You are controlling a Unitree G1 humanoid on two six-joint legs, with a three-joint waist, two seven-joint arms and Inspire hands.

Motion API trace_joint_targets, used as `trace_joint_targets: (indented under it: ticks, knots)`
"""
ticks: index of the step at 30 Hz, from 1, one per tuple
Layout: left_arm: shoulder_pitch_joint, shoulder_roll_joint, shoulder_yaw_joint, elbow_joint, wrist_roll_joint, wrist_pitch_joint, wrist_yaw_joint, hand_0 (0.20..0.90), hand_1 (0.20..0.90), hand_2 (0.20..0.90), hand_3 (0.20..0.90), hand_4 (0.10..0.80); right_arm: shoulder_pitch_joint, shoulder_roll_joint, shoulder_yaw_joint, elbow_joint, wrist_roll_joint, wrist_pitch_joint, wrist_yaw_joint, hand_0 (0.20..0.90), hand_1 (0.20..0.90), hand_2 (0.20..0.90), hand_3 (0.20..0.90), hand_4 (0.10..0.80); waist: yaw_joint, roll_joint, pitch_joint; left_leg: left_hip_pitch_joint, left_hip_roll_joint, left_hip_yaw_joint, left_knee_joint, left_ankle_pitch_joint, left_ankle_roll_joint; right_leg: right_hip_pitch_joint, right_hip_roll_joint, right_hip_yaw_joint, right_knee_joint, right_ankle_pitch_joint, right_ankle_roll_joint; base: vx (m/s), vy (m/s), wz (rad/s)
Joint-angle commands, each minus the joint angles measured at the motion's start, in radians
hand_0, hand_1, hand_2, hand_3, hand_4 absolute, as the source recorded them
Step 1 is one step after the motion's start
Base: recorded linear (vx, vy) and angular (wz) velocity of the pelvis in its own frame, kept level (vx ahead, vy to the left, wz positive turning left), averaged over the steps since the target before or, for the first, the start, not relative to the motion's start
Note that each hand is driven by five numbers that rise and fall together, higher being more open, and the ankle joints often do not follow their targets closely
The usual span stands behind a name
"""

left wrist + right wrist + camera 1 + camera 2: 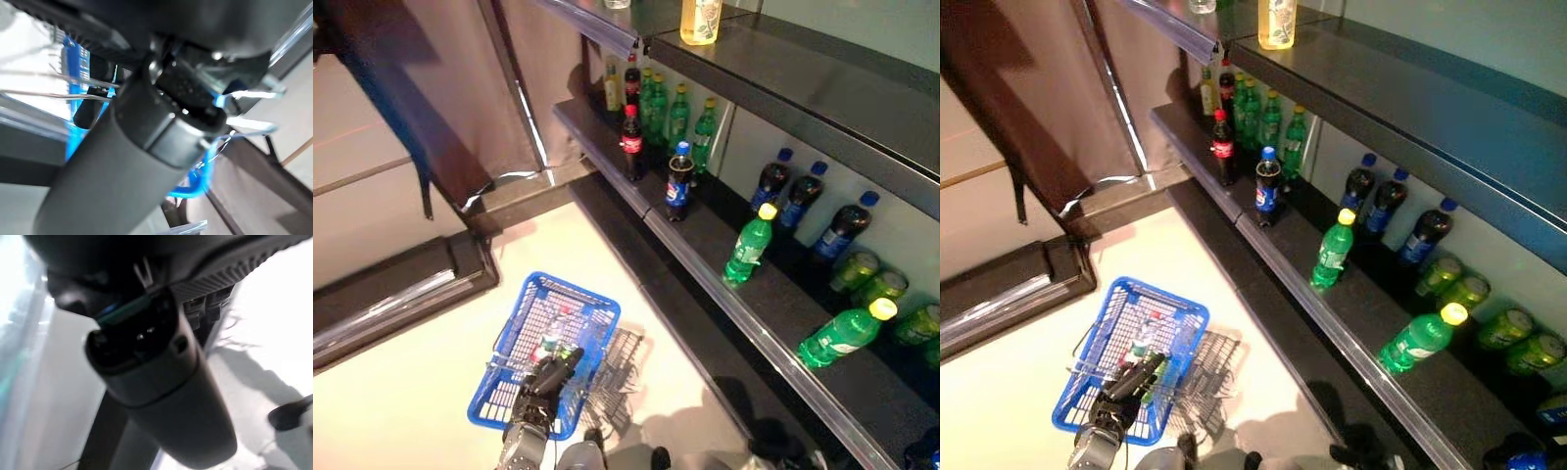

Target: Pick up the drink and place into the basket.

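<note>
A blue wire basket (570, 291) hangs low at the left, over the pale floor, with a couple of bottles (551, 331) lying in it. My left hand (548, 377) is curled round the basket's metal handle (514, 364); the left wrist view shows the blue basket (73, 63) past the hand (132, 161). On the dark shelf (705, 259) stand a cola bottle (632, 144), a dark bottle with a blue cap (678, 182) and a green bottle with a yellow cap (750, 245). Another green bottle (845, 333) stands further right. My right hand (161, 396) shows at the bottom edge of both eye views, near the floor.
More green bottles (677, 116) and dark blue-capped bottles (800, 201) stand at the shelf's back, with green cans (867, 274) further right. An upper shelf (783, 69) carries a yellow bottle (700, 20). A dark low platform (391, 284) lies on the left.
</note>
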Motion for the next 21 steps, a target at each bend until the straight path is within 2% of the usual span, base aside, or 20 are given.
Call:
trace_joint_targets:
  ticks: [1,2,4,5,6,7,8,10,11,12,13,14,15,16,17,19,21]
  knots:
    - [0.012,0.003,0.022,-0.220,0.009,-0.128,-0.141,0.300,0.300,0.300,0.200,0.100,0.065,-0.020,-0.022,0.043,0.050,0.025,-0.047,0.900,0.900,0.900,0.900,0.800,0.024,-0.010,-0.024,-0.039,0.006,-0.011,0.075,0.137,0.010,-0.003,-0.113,0.009,-0.023,0.030,0.130,0.368,0.506,-0.88]
    - [0.002,0.003,0.024,-0.221,0.006,-0.122,-0.132,0.300,0.300,0.300,0.200,0.100,0.060,-0.014,-0.027,0.057,0.042,0.033,-0.047,0.900,0.900,0.900,0.900,0.800,0.020,-0.013,-0.024,-0.023,-0.020,-0.004,0.086,0.062,0.025,-0.006,-0.160,0.014,-0.019,0.036,0.161,0.267,0.410,-0.58]
    - [-0.021,0.024,0.025,-0.236,0.000,-0.092,-0.112,0.300,0.300,0.300,0.200,0.100,0.071,-0.008,-0.043,0.079,0.031,0.030,-0.041,0.900,0.900,0.900,0.900,0.800,0.007,-0.011,-0.026,-0.001,-0.038,0.032,0.101,0.018,0.031,-0.008,-0.204,-0.006,-0.015,0.048,0.189,0.298,0.482,-0.70]
    - [-0.049,0.045,0.019,-0.246,0.011,-0.064,-0.110,0.300,0.300,0.300,0.200,0.100,0.093,0.010,-0.068,0.092,0.042,0.018,-0.041,0.900,0.900,0.900,0.900,0.800,-0.002,-0.014,-0.029,0.005,-0.071,0.064,0.122,-0.011,0.049,0.000,-0.246,-0.024,-0.012,0.061,0.219,0.276,0.429,-0.76]
    - [-0.053,0.048,0.017,-0.246,0.014,-0.061,-0.110,0.300,0.300,0.300,0.200,0.100,0.096,0.013,-0.070,0.095,0.049,0.016,-0.040,0.900,0.900,0.900,0.900,0.800,-0.003,-0.015,-0.029,0.008,-0.077,0.070,0.124,-0.017,0.053,-0.001,-0.253,-0.029,-0.011,0.062,0.224,0.348,0.472,-0.48]
    - [-0.061,0.065,0.012,-0.252,0.025,-0.055,-0.095,0.300,0.300,0.300,0.200,0.100,0.102,0.031,-0.073,0.099,0.043,0.013,-0.032,0.900,0.900,0.900,0.900,0.800,-0.004,-0.012,-0.030,0.033,-0.096,0.095,0.117,-0.033,0.071,-0.022,-0.276,-0.079,0.023,0.069,0.235,0.194,0.233,-0.11]
    - [-0.060,0.065,0.012,-0.252,0.025,-0.055,-0.094,0.300,0.300,0.300,0.200,0.100,0.102,0.031,-0.073,0.099,0.043,0.013,-0.032,0.900,0.900,0.900,0.900,0.800,-0.003,-0.013,-0.029,0.033,-0.097,0.095,0.117,-0.034,0.072,-0.022,-0.276,-0.078,0.024,0.068,0.235,0.253,0.324,-0.08]
    - [-0.034,0.072,0.079,-0.264,0.011,-0.064,-0.080,0.300,0.300,0.300,0.200,0.100,0.104,0.048,-0.034,0.068,-0.046,-0.011,-0.028,0.900,0.900,0.900,0.900,0.800,0.012,0.005,-0.035,0.094,-0.094,0.196,0.081,-0.045,0.086,-0.082,-0.293,-0.227,0.098,0.089,0.239,0.135,0.277,-0.46]
    - [-0.033,0.072,0.079,-0.264,0.011,-0.064,-0.080,0.300,0.300,0.300,0.200,0.100,0.104,0.048,-0.034,0.068,-0.046,-0.011,-0.028,0.900,0.900,0.900,0.900,0.800,0.013,0.004,-0.035,0.095,-0.094,0.197,0.079,-0.045,0.086,-0.083,-0.293,-0.226,0.100,0.089,0.239,0.090,0.243,-1.20]
    - [-0.028,0.086,0.085,-0.251,0.003,-0.080,-0.097,0.300,0.300,0.300,0.200,0.100,0.101,0.053,-0.019,0.050,-0.025,-0.025,-0.035,0.900,0.900,0.900,0.900,0.800,0.008,0.008,-0.036,0.108,-0.101,0.221,0.066,-0.056,0.093,-0.092,-0.237,-0.247,0.113,0.039,0.214,0.062,0.122,-1.25]
    - [-0.029,0.091,0.084,-0.240,-0.004,-0.091,-0.109,0.300,0.300,0.300,0.200,0.100,0.097,0.052,-0.016,0.042,-0.010,-0.027,-0.037,0.900,0.900,0.900,0.900,0.800,0.006,0.008,-0.043,0.104,-0.109,0.226,0.064,-0.058,0.094,-0.097,-0.201,-0.245,0.102,0.026,0.197,0.079,0.139,-1.13]
    - [-0.029,0.093,0.084,-0.235,-0.005,-0.096,-0.113,0.300,0.300,0.300,0.200,0.100,0.096,0.052,-0.015,0.039,0.003,-0.029,-0.040,0.900,0.900,0.900,0.900,0.800,0.004,0.005,-0.042,0.107,-0.115,0.226,0.063,-0.062,0.096,-0.094,-0.186,-0.243,0.098,0.017,0.191,0.077,0.079,-0.52]
    - [-0.033,0.091,0.077,-0.221,-0.007,-0.116,-0.110,0.300,0.300,0.300,0.200,0.100,0.096,0.051,-0.019,0.032,0.021,-0.022,-0.035,0.900,0.900,0.900,0.900,0.800,-0.006,-0.005,-0.049,0.106,-0.141,0.217,0.065,-0.070,0.101,-0.090,-0.126,-0.215,0.059,0.015,0.166,0.099,0.038,-0.13]
    - [-0.049,0.082,0.063,-0.197,-0.014,-0.136,-0.103,0.300,0.300,0.300,0.200,0.100,0.101,0.051,-0.014,0.036,0.028,-0.025,-0.028,0.900,0.900,0.900,0.900,0.800,-0.014,-0.022,-0.054,0.093,-0.169,0.201,0.098,-0.085,0.103,-0.078,-0.095,-0.181,0.008,0.036,0.146,0.079,0.019,0.16]
    - [-0.050,0.082,0.063,-0.197,-0.014,-0.136,-0.103,0.300,0.300,0.300,0.200,0.100,0.101,0.051,-0.014,0.036,0.028,-0.025,-0.028,0.900,0.900,0.900,0.900,0.800,-0.013,-0.022,-0.056,0.089,-0.168,0.202,0.098,-0.083,0.103,-0.081,-0.094,-0.181,0.006,0.039,0.146,0.076,-0.039,0.37]
    - [-0.067,0.051,0.073,-0.180,-0.012,-0.151,-0.093,0.300,0.300,0.300,0.200,0.100,0.101,0.053,-0.008,0.041,0.005,-0.015,-0.020,0.900,0.900,0.900,0.900,0.800,-0.015,-0.040,-0.059,0.063,-0.190,0.196,0.192,-0.113,0.108,-0.070,-0.102,-0.158,-0.015,0.058,0.131,0.040,-0.039,0.32]
    - [-0.073,0.037,0.072,-0.183,-0.048,-0.153,-0.094,0.300,0.300,0.300,0.200,0.100,0.095,0.052,0.003,0.041,0.010,0.000,-0.030,0.900,0.900,0.900,0.900,0.800,-0.012,-0.049,-0.056,0.015,-0.193,0.189,0.308,-0.103,0.101,-0.063,-0.104,-0.156,-0.022,0.057,0.115,0.009,-0.045,0.15]
